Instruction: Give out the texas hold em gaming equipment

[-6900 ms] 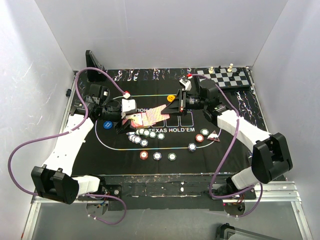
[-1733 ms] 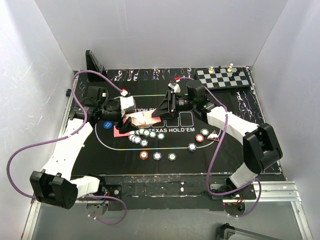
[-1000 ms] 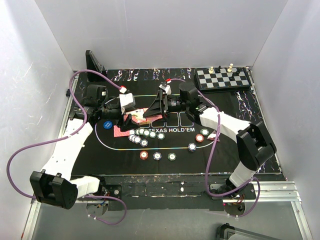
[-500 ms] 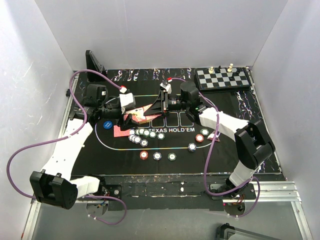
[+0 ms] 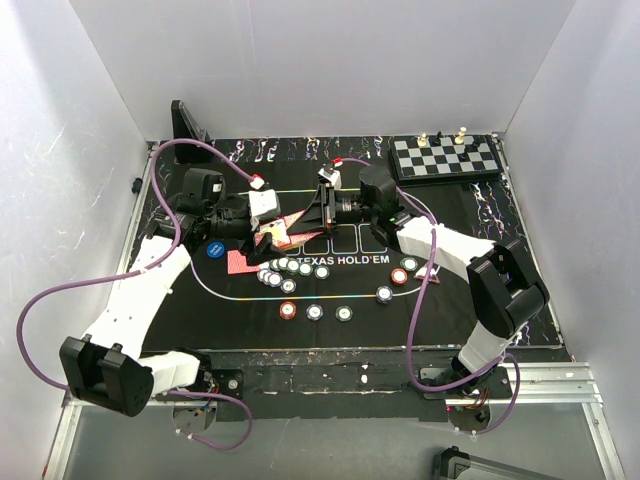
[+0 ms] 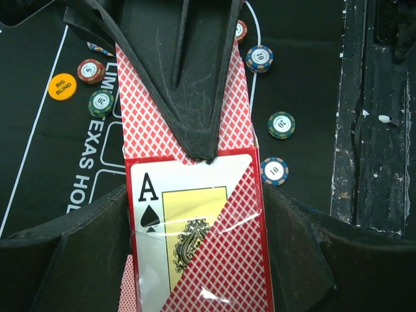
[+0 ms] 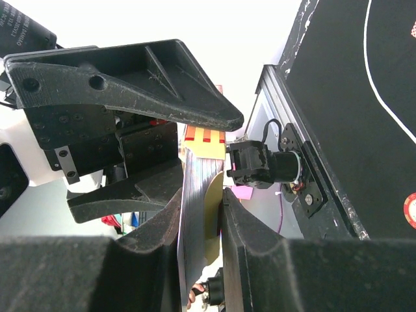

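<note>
Nearest the arm bases, three poker chips lay in a short row on the felt mat, seemingly a share set out for the near seat; behind them a curved line of chips sat inside the printed border, and a smaller cluster lay to the right, just beside the dark triangular marker; a blue disc rested at the mat's left, and a lone red-backed card lay flat near it.

Above mid-mat, lifted off the bench, the playing cards hung between the two arms; the left tool gripped the pack by its long edges, fingers closed on it, so that it served as a holder for the other arm to draw from; an ace of spades and a skewed red back were printed on the front of the card box. The right tool met the pack head-on, closed narrowly over its far end – one finger lay flat on the red backs, and its own wrist view showed card edges pinched between the pads; whether it held one card or several could not be told. The yellow Big Blind disc lay on the mat below.

Farthest back, the chessboard sat in the right corner – well apart, no part of the job.
</note>
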Controlling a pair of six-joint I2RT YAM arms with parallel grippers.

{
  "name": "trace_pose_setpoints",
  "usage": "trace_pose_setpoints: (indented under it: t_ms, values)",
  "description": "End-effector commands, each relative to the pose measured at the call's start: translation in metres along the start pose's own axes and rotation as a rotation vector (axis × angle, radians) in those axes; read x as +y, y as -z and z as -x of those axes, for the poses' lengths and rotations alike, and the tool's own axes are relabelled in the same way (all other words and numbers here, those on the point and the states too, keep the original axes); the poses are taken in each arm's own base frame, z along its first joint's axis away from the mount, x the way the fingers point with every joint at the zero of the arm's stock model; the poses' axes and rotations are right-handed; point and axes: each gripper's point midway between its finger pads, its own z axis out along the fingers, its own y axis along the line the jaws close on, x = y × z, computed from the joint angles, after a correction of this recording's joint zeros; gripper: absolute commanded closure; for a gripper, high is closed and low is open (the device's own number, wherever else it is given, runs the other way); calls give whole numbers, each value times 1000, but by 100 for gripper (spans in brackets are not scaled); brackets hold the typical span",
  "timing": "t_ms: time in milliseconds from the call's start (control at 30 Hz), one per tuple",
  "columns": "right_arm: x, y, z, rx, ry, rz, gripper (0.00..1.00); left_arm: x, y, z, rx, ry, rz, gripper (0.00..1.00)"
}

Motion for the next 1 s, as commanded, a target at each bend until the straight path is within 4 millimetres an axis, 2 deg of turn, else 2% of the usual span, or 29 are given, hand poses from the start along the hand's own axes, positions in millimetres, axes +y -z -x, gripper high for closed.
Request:
trace_pose_setpoints:
  t_ms: [0,167,267,367,433,533,600,733,967]
  values:
    - [17,-1,-3,18,82,53,82,5,3,13,-9,-44,9,25]
    - [15,-3,-4,23,89,39,82,3,3,11,3,-61,1,34]
    - [14,-3,-4,23,87,38,82,0,4,7,15,-62,-7,47]
    - [15,-3,-3,17,89,37,82,-2,4,0,36,-63,-6,66]
    - [14,-3,-3,19,87,34,81,-4,4,-2,47,-58,-7,75]
    - [10,-3,-4,25,79,21,62,-5,6,-4,60,-73,-6,86]
    - [5,-1,-4,19,75,-2,53,-5,7,-5,71,-79,-4,92]
    - [-4,5,-1,3,84,-48,45,-6,8,-7,90,-73,-14,100]
    - [-14,4,0,8,64,-88,43,-4,8,-2,67,-71,-8,100]
